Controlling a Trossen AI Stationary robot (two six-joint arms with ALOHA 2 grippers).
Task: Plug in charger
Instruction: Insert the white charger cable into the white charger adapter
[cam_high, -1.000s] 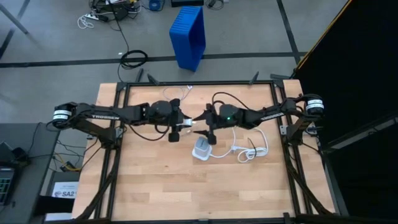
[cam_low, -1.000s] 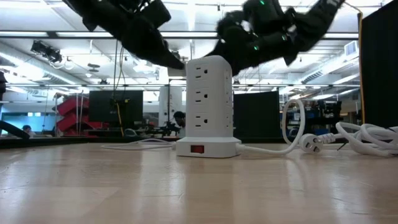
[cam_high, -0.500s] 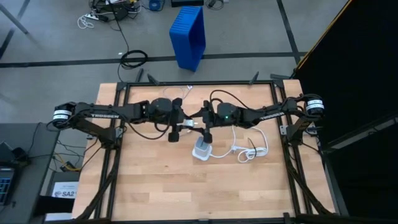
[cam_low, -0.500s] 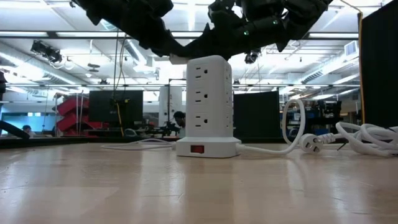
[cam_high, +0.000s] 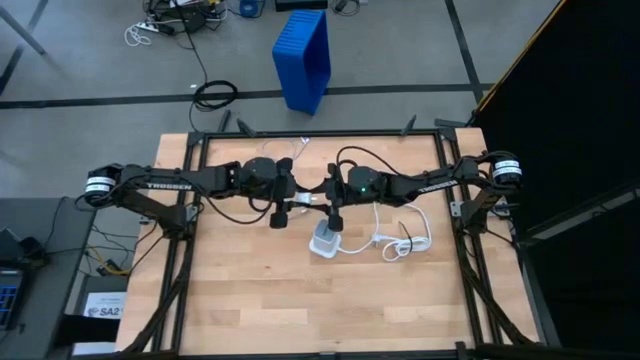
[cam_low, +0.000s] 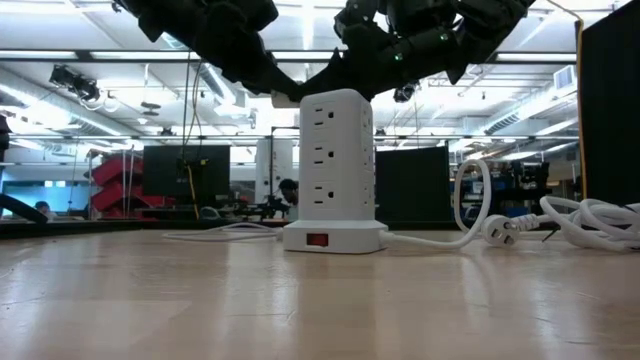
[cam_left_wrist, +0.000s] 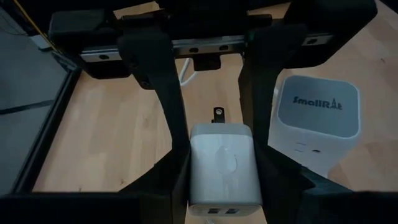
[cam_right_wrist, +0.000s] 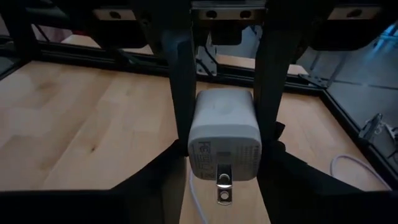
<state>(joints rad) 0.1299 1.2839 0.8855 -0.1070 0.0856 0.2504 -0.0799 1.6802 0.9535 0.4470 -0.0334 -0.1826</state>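
1. Left wrist view shows the left gripper (cam_left_wrist: 217, 168) clamped on the charger (cam_left_wrist: 222, 163), one finger on each long side, with the metal prongs pointing away from the wrist.
2. The right wrist view sees the same charger (cam_right_wrist: 222, 129) from the prong end, sitting between the right gripper's (cam_right_wrist: 221, 146) two fingers. They look pressed against its sides, so I judge both grippers are grasping it at once, most likely a handover in mid-air.
3. In the high view the two grippers meet above the middle of the desk (cam_high: 250, 300), nearer its far edge, with the charger (cam_high: 300, 201) raised between them and not resting on the wood.
4. The white power tower (cam_low: 335, 170) stands just beside and below that meeting point, its outlet faces upright. A thick white cord (cam_low: 590, 220) lies coiled towards the desk's right edge.
5. My reading: passing the charger across lets one arm take a grip that turns the prongs towards a socket. Plugging in is not yet done.
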